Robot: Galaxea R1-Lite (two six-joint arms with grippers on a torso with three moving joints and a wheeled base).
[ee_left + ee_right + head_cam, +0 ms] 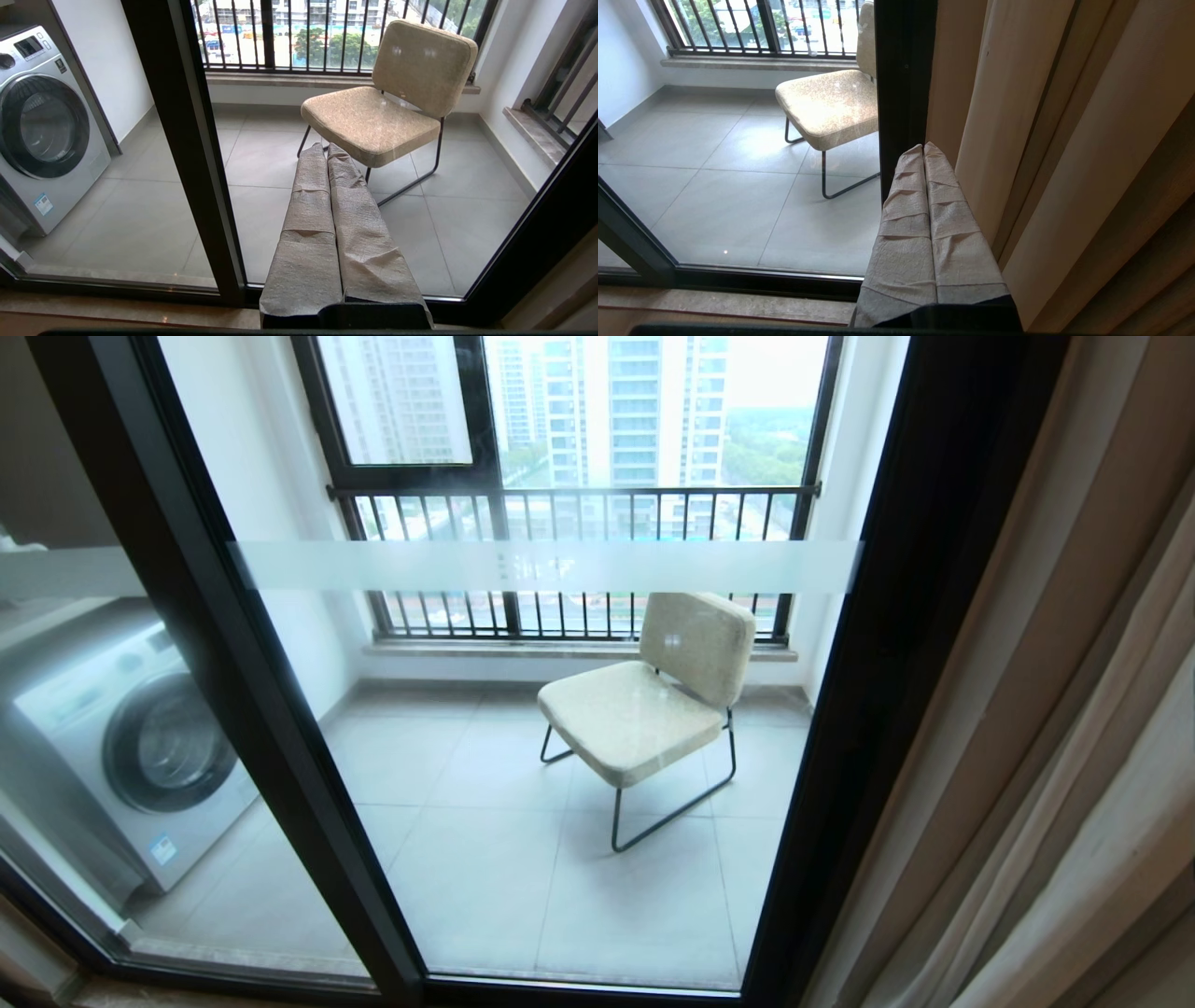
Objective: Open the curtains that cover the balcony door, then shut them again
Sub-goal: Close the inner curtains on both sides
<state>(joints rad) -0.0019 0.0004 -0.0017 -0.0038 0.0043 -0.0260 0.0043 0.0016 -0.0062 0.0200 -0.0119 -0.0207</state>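
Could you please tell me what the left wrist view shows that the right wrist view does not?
Only the left wrist view shows the washing machine and the shut left hand. Only the right wrist view shows much of the cream-beige curtains, bunched beside the shut right hand. Both show the balcony door, uncovered, the beige chair and the window railing.

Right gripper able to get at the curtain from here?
Probably yes. The right gripper, shut and empty, sits just beside the curtain bunched at the door frame, with nothing between them.
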